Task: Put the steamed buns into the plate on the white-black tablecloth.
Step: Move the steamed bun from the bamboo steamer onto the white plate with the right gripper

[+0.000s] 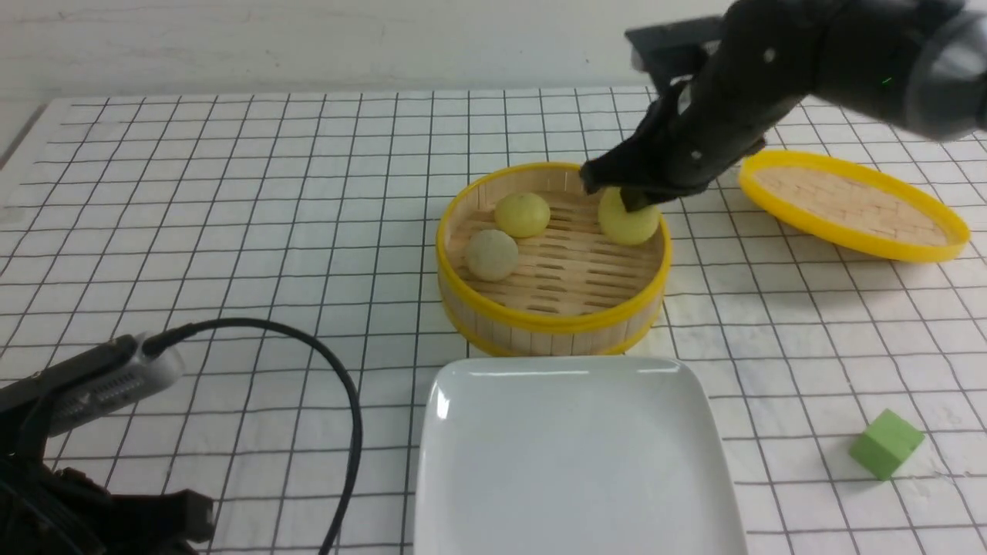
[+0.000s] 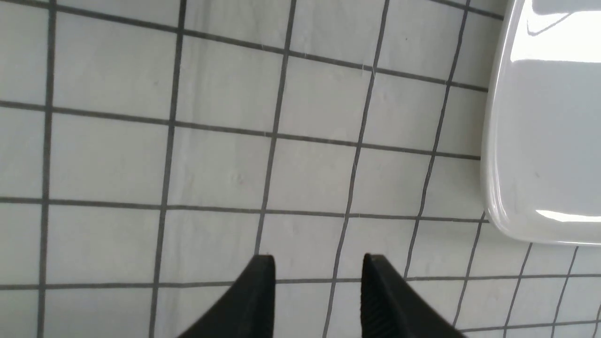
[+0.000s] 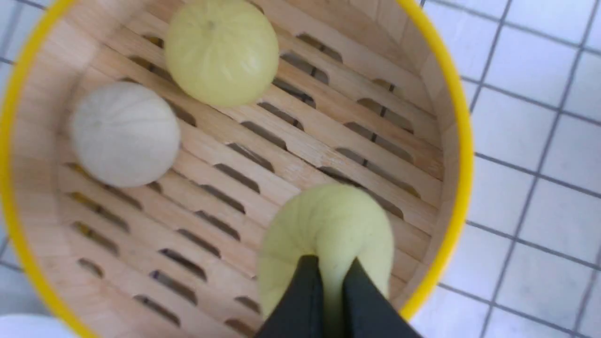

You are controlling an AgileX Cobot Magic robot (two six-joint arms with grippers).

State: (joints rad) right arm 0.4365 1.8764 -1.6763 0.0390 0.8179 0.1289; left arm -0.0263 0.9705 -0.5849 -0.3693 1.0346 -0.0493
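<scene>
Pale yellow round steamed bun [image 3: 328,225]: inside the round yellow-rimmed bamboo steamer basket [image 1: 551,324], at its right wall, pinched at the top by the black right gripper [image 3: 331,267]. Second pale yellow steamed bun [image 1: 522,213] and off-white beige steamed bun [image 1: 491,253]: loose on the basket's left slats. Glossy white rounded-square plate [image 1: 574,462]: just in front of the basket, on the white-black grid tablecloth [image 1: 231,193]. Black left gripper [image 2: 317,267]: fingers spread, gripping nothing, over cloth nearer than the basket and to its left.

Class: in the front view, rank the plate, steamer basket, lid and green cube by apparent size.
white plate
steamer basket
steamer lid
green cube
The plate sits nearest the camera, so its lead is unsure.
</scene>
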